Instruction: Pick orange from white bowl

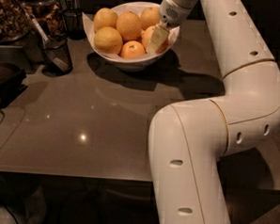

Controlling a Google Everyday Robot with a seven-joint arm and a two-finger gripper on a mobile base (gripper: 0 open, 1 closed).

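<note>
— Well, where is the gripper point(157, 39)?
— Top centre of the frame, lowered into the white bowl point(141, 62), against the orange point(146, 35) at its right side. Whether it has clasped that orange, I cannot tell. Other fruit point(108, 40) crowds the left.

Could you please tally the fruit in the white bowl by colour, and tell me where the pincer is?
Pale yellow-orange oranges: 5
Smaller deep-orange fruit: 1
Total: 6
The pincer is down in the white bowl's right side, partly hiding one orange.
</note>
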